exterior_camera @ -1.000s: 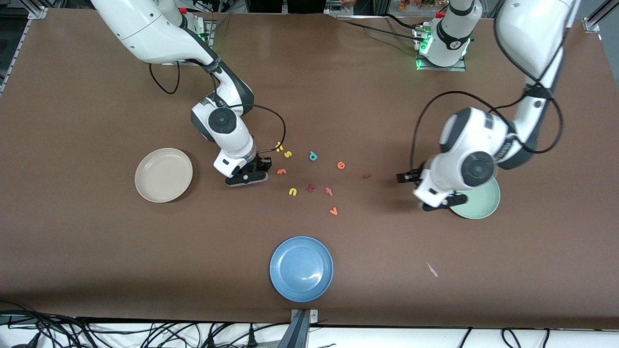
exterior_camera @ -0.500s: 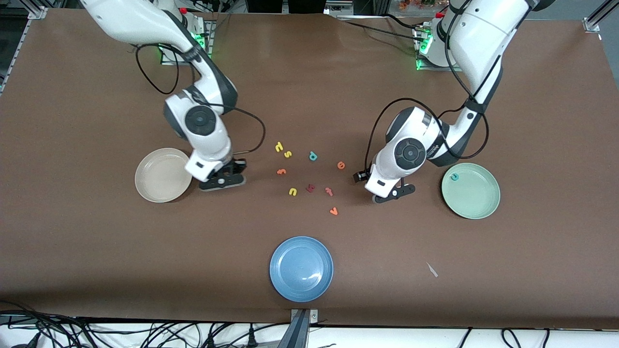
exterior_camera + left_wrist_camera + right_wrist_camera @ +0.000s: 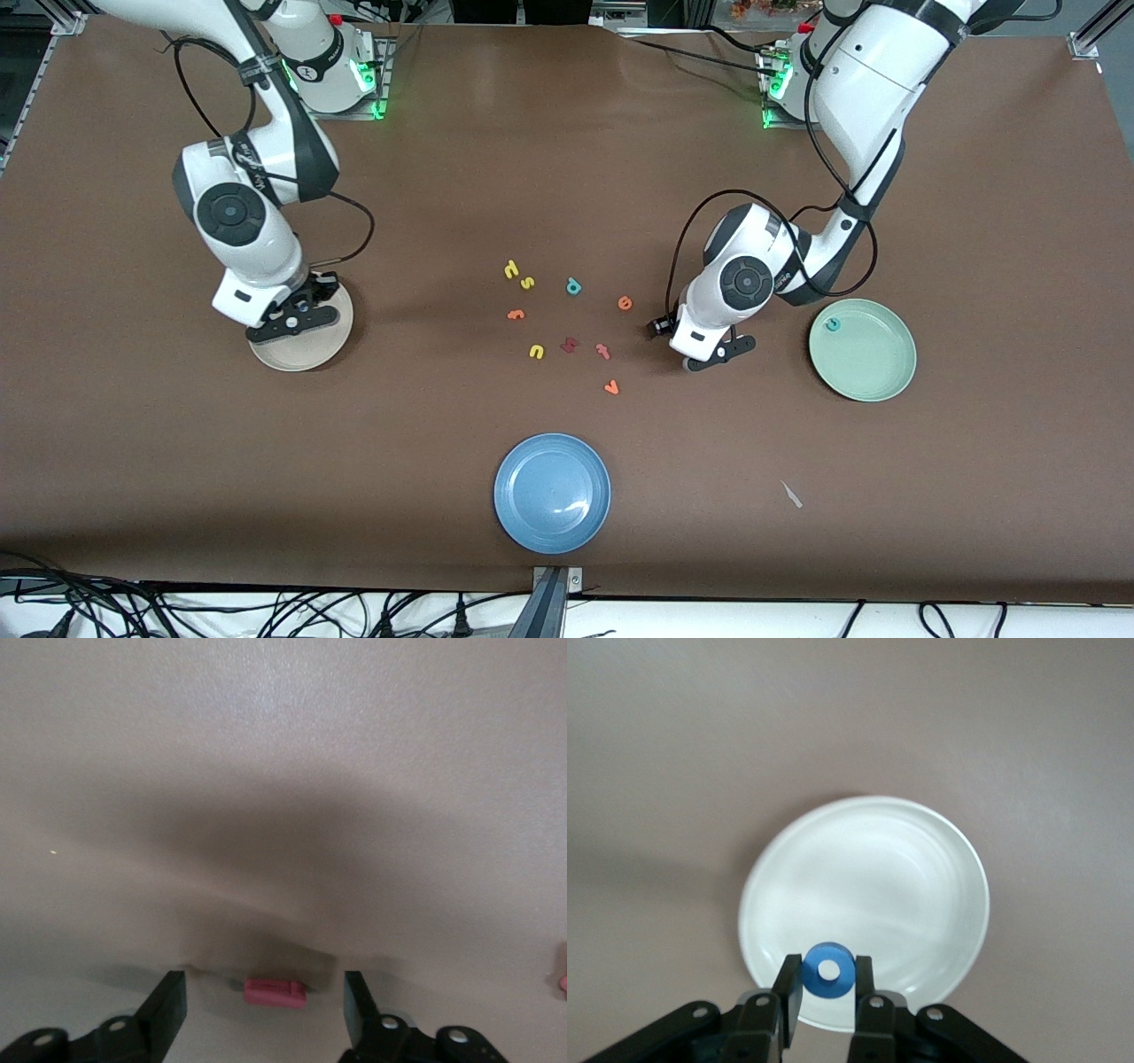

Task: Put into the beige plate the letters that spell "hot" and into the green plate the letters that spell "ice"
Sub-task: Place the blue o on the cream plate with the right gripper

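Since a moment ago, my right gripper (image 3: 827, 988) has carried the blue o (image 3: 827, 970), clamped, over the beige plate (image 3: 939, 904); my left gripper (image 3: 264, 1010) stands open around the dark red i (image 3: 275, 991).

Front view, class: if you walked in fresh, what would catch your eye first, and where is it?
The right gripper hangs over the beige plate at the right arm's end of the table, shut on the blue o. The left gripper, fingers open, is low over the table with the dark red i lying between them. Beside it the green plate holds the teal c, and loose letters lie mid-table.
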Robot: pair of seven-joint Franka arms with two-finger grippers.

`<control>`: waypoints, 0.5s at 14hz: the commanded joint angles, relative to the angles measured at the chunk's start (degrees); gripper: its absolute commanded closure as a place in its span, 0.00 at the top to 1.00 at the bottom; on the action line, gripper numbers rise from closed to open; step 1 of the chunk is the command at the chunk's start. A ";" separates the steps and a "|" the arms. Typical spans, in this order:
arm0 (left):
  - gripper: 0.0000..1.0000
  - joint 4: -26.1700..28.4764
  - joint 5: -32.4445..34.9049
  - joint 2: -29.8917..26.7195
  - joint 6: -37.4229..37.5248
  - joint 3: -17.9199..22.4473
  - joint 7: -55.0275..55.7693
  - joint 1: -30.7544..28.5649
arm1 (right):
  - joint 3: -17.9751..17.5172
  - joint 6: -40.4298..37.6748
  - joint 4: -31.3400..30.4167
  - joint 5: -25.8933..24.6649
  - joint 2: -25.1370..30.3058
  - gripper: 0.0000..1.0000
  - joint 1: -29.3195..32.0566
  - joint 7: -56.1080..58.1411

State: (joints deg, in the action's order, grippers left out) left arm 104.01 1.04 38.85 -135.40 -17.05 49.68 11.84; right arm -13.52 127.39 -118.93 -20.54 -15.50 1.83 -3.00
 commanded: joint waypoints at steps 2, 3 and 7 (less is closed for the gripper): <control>0.69 0.14 0.45 0.44 -0.57 0.52 0.94 1.43 | 1.13 3.47 -3.59 0.06 1.26 0.38 0.37 2.83; 0.68 0.14 2.02 0.44 -0.57 0.52 1.03 1.52 | 1.13 3.56 -3.59 0.06 1.26 0.47 0.37 2.22; 0.64 -0.12 3.08 0.79 -0.57 0.52 1.03 1.52 | 0.86 3.30 -3.07 0.59 1.17 0.84 0.37 1.95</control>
State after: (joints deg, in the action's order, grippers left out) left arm 104.01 2.20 39.21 -135.37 -17.02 49.83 12.76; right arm -12.21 130.38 -121.32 -20.50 -15.47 2.05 -1.19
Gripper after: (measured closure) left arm 0.339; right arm 0.379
